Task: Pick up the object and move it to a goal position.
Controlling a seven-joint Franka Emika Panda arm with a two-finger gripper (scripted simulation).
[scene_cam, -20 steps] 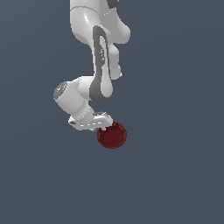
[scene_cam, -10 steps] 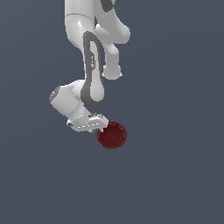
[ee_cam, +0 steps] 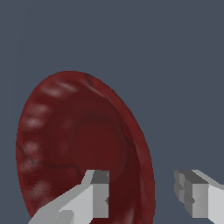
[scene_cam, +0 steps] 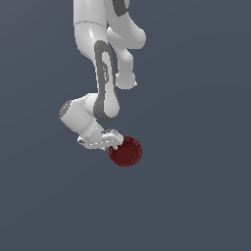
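Straddling the ribbed rim of the dark red bowl, the gripper has its jaws wide apart, holding nothing; the bowl lies just beside it. Closing off-centre could tip it away.

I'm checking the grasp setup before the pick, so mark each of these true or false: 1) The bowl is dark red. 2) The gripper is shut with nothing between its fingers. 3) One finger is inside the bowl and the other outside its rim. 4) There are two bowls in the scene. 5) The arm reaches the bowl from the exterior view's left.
1) True: the bowl is dark red with a ribbed rim.
2) False: the gripper is open, its fingers spread with the rim between them.
3) True: in the wrist view one finger sits over the bowl's inside, the other beyond the rim.
4) False: only one bowl shows.
5) True: the gripper meets the bowl on that side.
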